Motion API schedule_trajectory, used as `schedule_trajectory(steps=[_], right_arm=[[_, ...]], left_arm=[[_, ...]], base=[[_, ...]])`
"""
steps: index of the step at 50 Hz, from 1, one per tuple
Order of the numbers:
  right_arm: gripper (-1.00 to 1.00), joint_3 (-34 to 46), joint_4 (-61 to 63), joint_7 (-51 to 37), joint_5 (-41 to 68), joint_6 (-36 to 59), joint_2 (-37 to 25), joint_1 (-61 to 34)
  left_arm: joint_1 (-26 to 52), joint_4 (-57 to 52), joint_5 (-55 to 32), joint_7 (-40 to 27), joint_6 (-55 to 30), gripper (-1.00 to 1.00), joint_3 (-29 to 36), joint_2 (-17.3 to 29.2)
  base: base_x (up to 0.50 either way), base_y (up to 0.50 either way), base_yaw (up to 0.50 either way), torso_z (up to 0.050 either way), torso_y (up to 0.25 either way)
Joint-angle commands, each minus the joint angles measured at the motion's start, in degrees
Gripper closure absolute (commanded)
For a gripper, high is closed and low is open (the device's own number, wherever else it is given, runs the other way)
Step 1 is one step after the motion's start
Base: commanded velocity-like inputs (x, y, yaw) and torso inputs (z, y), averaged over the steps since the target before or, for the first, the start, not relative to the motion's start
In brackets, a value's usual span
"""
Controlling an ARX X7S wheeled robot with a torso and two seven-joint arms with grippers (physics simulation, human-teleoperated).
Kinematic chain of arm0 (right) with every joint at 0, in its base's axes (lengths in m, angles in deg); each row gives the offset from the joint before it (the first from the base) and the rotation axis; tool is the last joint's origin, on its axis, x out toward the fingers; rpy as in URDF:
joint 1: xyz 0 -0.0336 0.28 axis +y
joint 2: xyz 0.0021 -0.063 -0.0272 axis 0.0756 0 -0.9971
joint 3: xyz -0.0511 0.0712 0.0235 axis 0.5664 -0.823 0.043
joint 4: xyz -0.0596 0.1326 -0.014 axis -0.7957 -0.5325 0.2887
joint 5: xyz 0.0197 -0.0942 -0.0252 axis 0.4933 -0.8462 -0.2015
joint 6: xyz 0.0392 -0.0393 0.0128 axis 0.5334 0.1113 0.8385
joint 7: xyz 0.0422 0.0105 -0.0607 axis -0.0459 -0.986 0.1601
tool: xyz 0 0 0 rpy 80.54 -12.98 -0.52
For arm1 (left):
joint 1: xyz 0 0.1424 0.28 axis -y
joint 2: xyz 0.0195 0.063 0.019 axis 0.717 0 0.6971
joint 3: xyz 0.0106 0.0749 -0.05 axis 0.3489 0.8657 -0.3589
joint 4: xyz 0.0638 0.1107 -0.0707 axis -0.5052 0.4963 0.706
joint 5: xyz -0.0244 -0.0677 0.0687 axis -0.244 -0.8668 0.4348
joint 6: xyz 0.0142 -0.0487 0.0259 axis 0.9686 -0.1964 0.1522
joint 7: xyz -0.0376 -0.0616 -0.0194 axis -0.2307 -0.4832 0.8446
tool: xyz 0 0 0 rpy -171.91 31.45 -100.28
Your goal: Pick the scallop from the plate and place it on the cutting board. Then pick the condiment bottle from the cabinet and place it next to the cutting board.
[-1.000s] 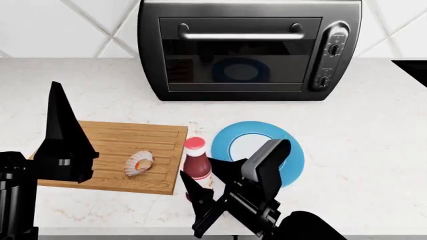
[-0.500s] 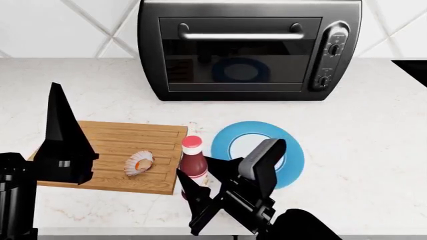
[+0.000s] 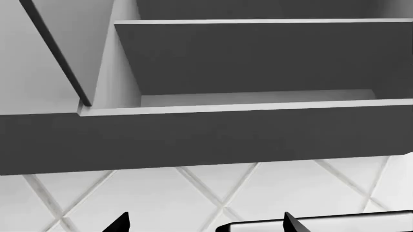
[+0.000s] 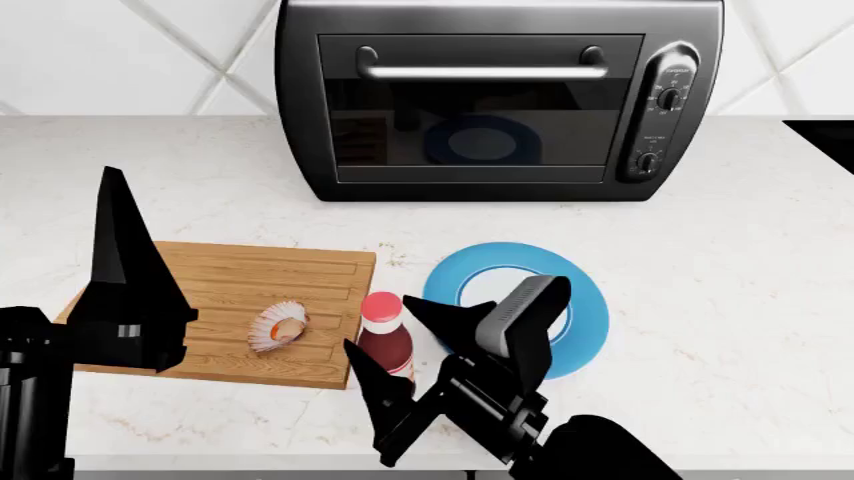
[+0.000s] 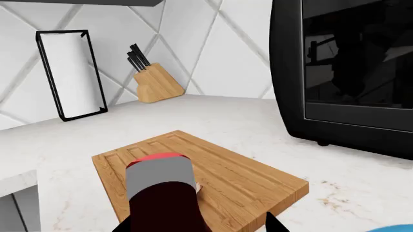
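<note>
The scallop [image 4: 278, 327] lies on the cutting board [image 4: 227, 285]. The blue-rimmed plate [image 4: 587, 310] sits to the board's right with nothing on its visible part. My right gripper [image 4: 378, 322] is open around the condiment bottle [image 4: 384, 348], upright by the board's right front corner; it stands on the counter. In the right wrist view the bottle [image 5: 161, 193] stands between my right gripper's [image 5: 199, 224] fingers, with the board [image 5: 245, 179] behind it. My left gripper [image 4: 115, 200] is raised at the left, open and empty, and faces the cabinet in the left wrist view [image 3: 206, 224].
A black toaster oven [image 4: 501, 95] stands at the back of the counter, behind the plate. A knife block [image 5: 152, 79] and a black-framed white panel [image 5: 71, 72] stand far beyond the board. Open grey cabinet shelves [image 3: 258, 58] hang above the tiled wall.
My right gripper has set down and let go of the bottle, which now shows lower beside the board's right edge. The left arm has not moved.
</note>
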Motion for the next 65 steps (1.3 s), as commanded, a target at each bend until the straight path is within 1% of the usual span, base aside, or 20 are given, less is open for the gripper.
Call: schedule_trajectory(steps=[1,18,25,35,43,46,48,52,55,61,65], right_arm=[[-1.0,0.3,0.6,-0.2,0.3,0.1,-0.2,-0.2],[-1.0,-2.5,15.4,-4.9,6.6,5.6,-3.7,-0.5],[-1.0,-4.4,20.7,-7.8,8.8,8.0,-4.6,-3.7],[-1.0,-11.7,31.3,-14.5,17.0,12.1,-8.8,-7.0],[-1.0,-18.7,35.3,-20.0,19.9,11.7,-11.7,-8.8],[-1.0,-21.2,36.7,-20.2,17.6,9.1,-12.5,-6.2],[-1.0,-23.4,37.5,-19.9,14.5,6.0,-12.7,-2.8],[-1.0,-26.4,38.6,-18.8,6.6,-0.6,-12.8,4.3],[-1.0,-27.9,38.6,-17.5,-0.9,-7.1,-12.4,10.7],[-1.0,-30.6,34.7,-15.1,-13.3,-22.8,-7.9,21.8],[-1.0,-32.3,28.6,-14.4,-19.7,-34.6,-3.8,27.0]], left_arm=[[-0.1,-0.1,0.0,0.0,0.0,-1.0,0.1,0.1],[0.3,0.0,0.1,-0.2,-0.1,-1.0,0.4,0.1],[0.5,-0.2,0.0,-0.3,-0.2,-1.0,0.4,0.2],[0.4,-0.9,-0.2,-0.7,-0.8,-1.0,0.2,0.7],[-0.3,-0.8,-0.3,-0.6,-0.6,-1.0,-0.2,1.0],[-0.8,-0.5,-0.4,-0.4,0.0,-1.0,-0.4,0.9],[-1.3,-0.4,-0.4,0.0,0.5,-1.0,-0.4,1.0],[-2.9,-0.5,-0.8,0.7,1.9,-1.0,-1.3,1.3],[-5.2,-1.1,-3.3,2.3,4.2,-1.0,-2.6,2.1],[-8.4,-2.3,-8.6,4.3,7.5,-1.0,-4.9,3.2],[-9.7,-3.1,-11.4,5.1,9.0,-1.0,-6.3,3.7]], base=[[0.0,0.0,0.0,0.0,0.0],[0.0,0.0,0.0,0.0,0.0],[0.0,0.0,0.0,0.0,0.0],[0.0,0.0,0.0,0.0,0.0],[0.0,0.0,0.0,0.0,0.0],[0.0,0.0,0.0,0.0,0.0],[0.0,0.0,0.0,0.0,0.0],[0.0,0.0,0.0,0.0,0.0],[0.0,0.0,0.0,0.0,0.0],[0.0,0.0,0.0,0.0,0.0],[0.0,0.0,0.0,0.0,0.0]])
